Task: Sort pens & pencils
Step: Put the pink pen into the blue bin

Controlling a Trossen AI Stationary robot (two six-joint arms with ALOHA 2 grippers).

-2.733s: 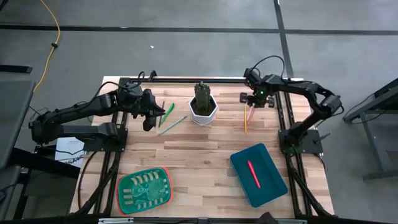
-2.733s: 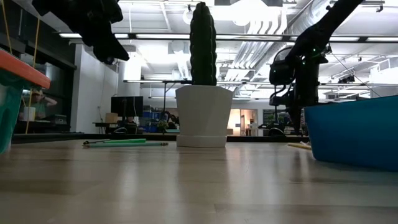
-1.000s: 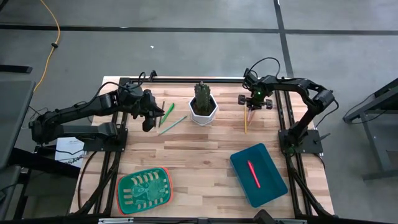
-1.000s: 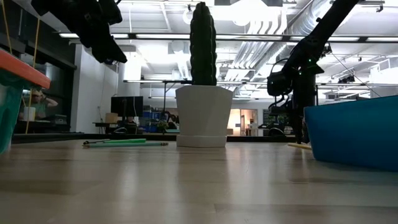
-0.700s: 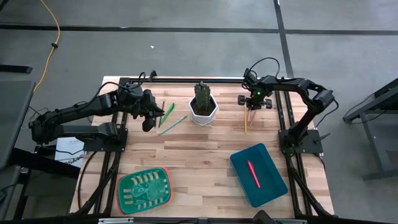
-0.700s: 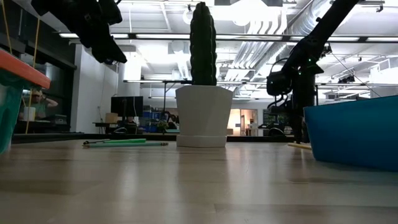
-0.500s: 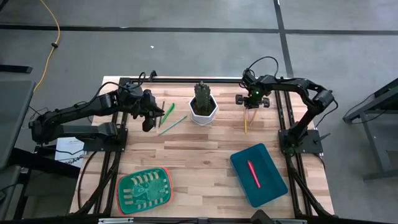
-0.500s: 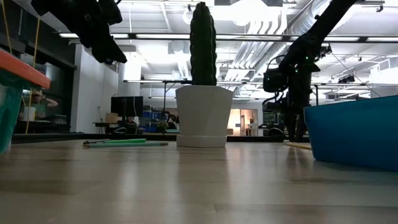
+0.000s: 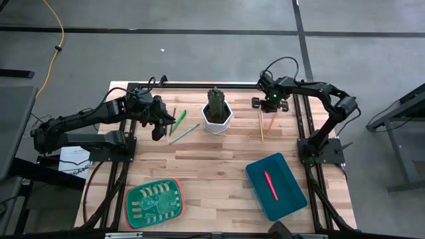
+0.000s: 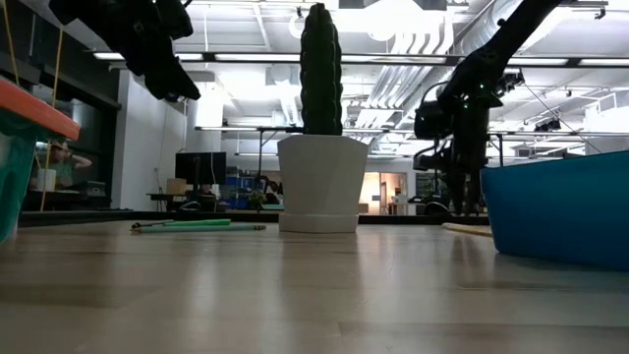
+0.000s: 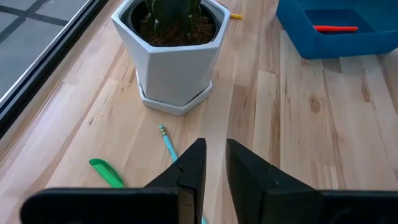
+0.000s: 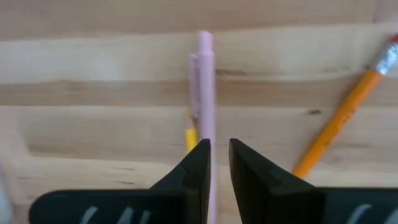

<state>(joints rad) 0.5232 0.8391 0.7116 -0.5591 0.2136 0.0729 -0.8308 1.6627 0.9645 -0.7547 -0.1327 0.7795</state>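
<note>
My right gripper [image 9: 269,106] hovers at the far right of the table, fingers pointing down and nearly together. In its wrist view [image 12: 220,155] it stands over a pale pink pen [image 12: 206,87] that lies flat on the wood. A yellow pencil [image 12: 339,121] with an eraser lies beside that pen. My left gripper [image 9: 158,131] is shut and empty, raised above a green pen [image 11: 106,173] and a teal pencil [image 11: 168,143] lying left of the cactus pot [image 9: 217,114]. A red pen [image 9: 270,186] lies in the blue bin [image 9: 292,199]. My right gripper's fingers [image 12: 198,165] stand over one end of the pale pink pen [image 12: 208,134], which runs on under them; the fingers themselves hide the spot, so I cannot tell whether they touch it. The pen lies flat on the table.
The white pot with its cactus [image 10: 321,182] stands mid-table at the far side, between the arms. A green tray [image 9: 154,202] sits at the near left and the blue bin at the near right. A thin brown pencil [image 9: 174,114] lies by the left gripper.
My right gripper has moved a little to the left, keeping its fingers pointing down. The left arm has kept still.
</note>
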